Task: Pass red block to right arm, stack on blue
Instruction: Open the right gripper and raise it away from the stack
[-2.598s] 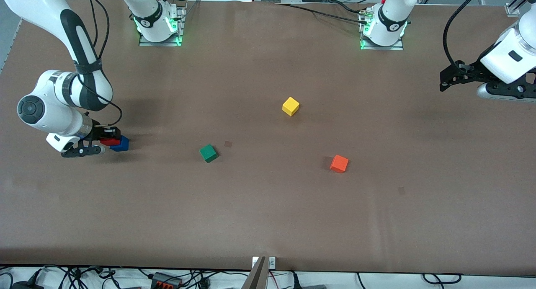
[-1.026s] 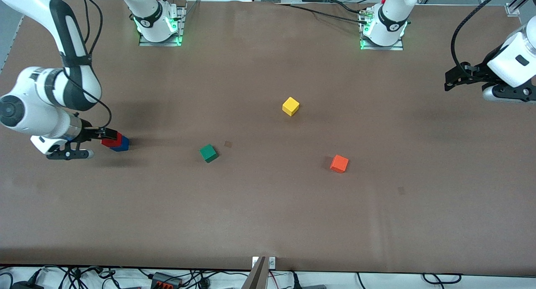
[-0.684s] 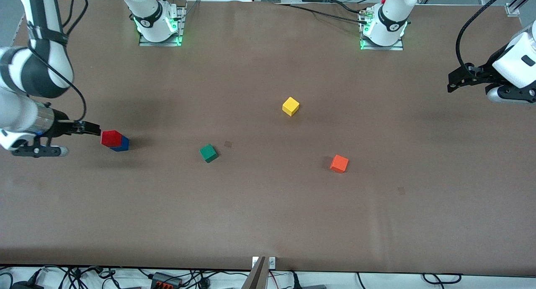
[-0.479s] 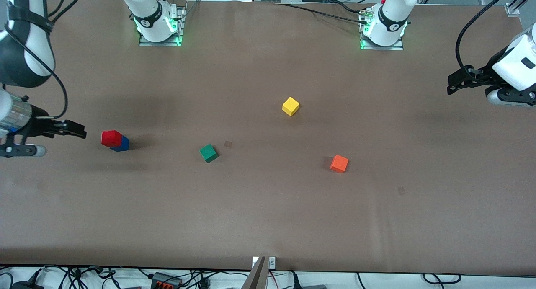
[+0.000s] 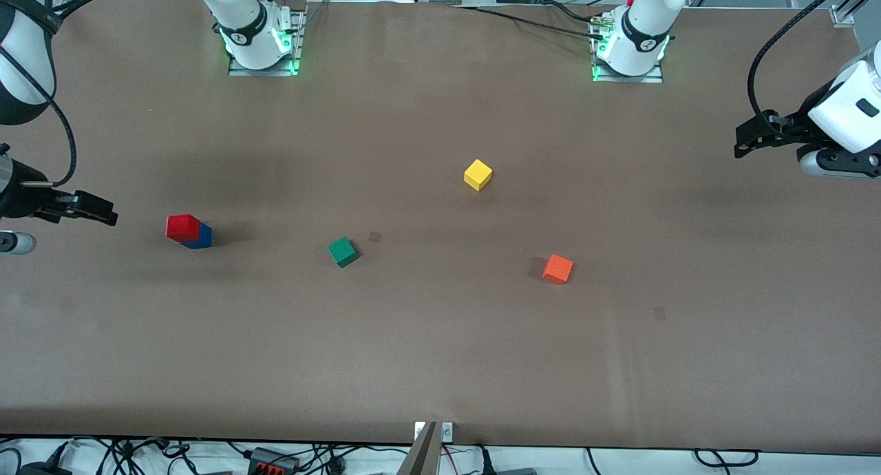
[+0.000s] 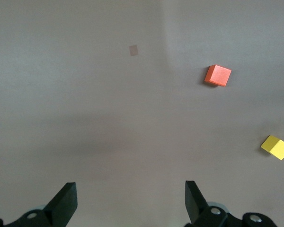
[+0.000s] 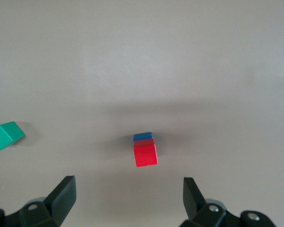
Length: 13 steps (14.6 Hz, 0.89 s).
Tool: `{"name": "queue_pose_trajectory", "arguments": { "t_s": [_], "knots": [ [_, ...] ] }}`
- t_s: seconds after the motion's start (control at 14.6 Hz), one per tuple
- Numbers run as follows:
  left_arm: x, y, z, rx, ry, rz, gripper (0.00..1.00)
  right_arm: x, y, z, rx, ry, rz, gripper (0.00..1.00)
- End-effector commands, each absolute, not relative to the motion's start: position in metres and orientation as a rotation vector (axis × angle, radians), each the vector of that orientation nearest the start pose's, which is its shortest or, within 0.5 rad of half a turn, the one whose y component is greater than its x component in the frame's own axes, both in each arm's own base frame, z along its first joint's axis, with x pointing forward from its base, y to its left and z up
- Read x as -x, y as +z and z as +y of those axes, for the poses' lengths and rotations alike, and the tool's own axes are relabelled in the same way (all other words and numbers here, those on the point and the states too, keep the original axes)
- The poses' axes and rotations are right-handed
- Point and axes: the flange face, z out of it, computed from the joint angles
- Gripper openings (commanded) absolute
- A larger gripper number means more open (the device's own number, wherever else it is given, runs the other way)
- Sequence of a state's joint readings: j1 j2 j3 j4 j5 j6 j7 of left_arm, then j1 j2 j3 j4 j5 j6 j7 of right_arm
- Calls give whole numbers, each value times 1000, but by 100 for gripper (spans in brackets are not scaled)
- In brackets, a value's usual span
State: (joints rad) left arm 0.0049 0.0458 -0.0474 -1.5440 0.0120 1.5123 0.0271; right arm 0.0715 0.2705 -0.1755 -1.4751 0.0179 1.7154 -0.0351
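— Where do the grippers stand, and how are their fingers?

— The right gripper (image 5: pixel 96 211) hangs over the table (image 5: pixel 440 365) at the right arm's end, its fingers (image 7: pixel 64 196) spread wide apart with nothing between them; it is clear of the stack, which sits just beside it toward the middle of the table; the left gripper (image 5: pixel 747 139) hangs over the left arm's end, its fingers (image 6: pixel 66 204) also spread wide and empty; that arm waits there

— And the red block?

— The red block (image 5: pixel 182 227) sits on top of the blue cube (image 5: pixel 202 237), touching it, no gripper on it; in the right wrist view the red block (image 7: pixel 145 153) covers most of the blue cube (image 7: pixel 143 136), of which only a thin edge shows

— What else lies on the table?

— A green cube (image 5: pixel 343 251) near the stack, toward the middle, slightly nearer to the front camera; a yellow cube (image 5: pixel 478 175) farther from that camera, about mid-table; an orange cube (image 5: pixel 557 269) toward the left arm's end, nearer to the camera than the yellow one; all three stand well apart from one another; the left wrist view catches the orange cube (image 6: pixel 218 75) and the yellow cube (image 6: pixel 276 147)
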Motion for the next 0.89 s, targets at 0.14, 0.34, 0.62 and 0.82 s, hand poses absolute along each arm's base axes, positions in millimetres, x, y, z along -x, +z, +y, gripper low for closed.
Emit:
{"name": "queue_pose_trajectory", "arguments": {
  "t_s": [0.14,0.34,0.62,0.82],
  "knots": [
    [-564,612,-21,3138,132,116,100,-629,554,-50,3165,17,134,100],
    [-564,613,-22,3140,130,118,100,-627,559,-51,3163,2,134,100],
    [-564,612,-21,3140,132,116,100,-621,574,-66,3139,-44,166,100],
    [-563,612,-22,3140,132,118,100,-618,578,-65,3137,-48,159,100]
  ]
}}
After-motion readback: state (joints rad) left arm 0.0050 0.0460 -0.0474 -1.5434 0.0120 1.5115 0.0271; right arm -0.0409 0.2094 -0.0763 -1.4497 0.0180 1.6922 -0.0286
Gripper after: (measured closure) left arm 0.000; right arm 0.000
